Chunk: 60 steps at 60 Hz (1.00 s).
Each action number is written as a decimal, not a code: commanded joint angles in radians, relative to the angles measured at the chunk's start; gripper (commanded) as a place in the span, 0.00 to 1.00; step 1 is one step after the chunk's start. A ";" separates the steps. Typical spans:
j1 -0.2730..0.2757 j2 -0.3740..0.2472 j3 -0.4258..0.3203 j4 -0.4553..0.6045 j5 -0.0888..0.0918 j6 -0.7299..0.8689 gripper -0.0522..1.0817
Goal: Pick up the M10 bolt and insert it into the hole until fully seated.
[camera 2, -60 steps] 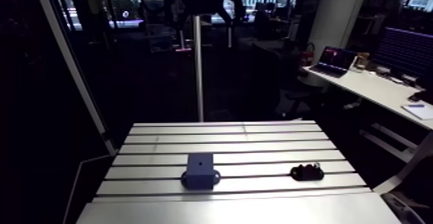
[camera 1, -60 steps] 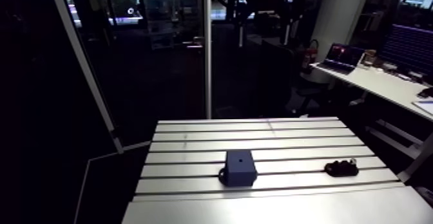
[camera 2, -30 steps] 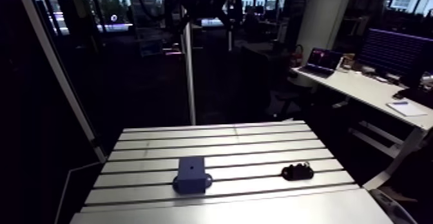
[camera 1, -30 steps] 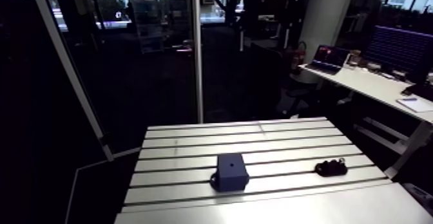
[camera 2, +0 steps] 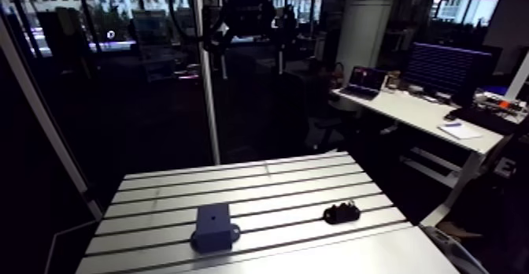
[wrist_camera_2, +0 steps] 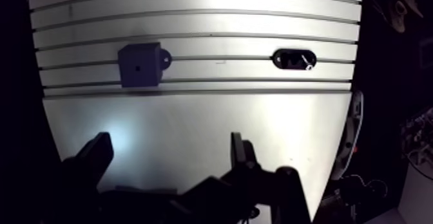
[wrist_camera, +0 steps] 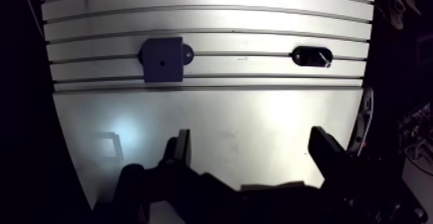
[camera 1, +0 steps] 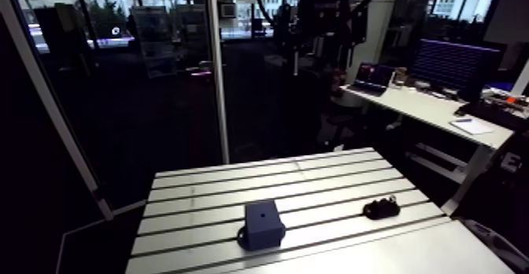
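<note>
End effector (wrist_camera: 251, 136), fingers spread and empty, above the smooth near part of the surface (wrist_camera: 212, 117). Farther off sits a dark block (wrist_camera: 162, 59) with a hole; the bolt (wrist_camera: 312, 56) lies well to its right.

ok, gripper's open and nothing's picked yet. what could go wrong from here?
1. The bolt is the small silvery piece on the dark holder well ahead of the open gripper. Its lie is hard to read, so the grasp may land skewed.
2. The hole on top of the block is small, so a bolt held tilted could jam at its rim.
</note>
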 commanded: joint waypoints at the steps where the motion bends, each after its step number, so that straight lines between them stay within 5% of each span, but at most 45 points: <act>1: -0.049 -0.020 0.023 -0.002 0.001 -0.036 0.05; 13: -0.085 -0.031 0.042 -0.005 -0.002 -0.066 0.05; 28: -0.184 -0.041 0.163 -0.163 -0.044 -0.171 0.05; 38: -0.272 -0.041 0.233 -0.259 -0.038 -0.260 0.05; 60: -0.348 0.008 0.319 -0.448 -0.024 -0.333 0.05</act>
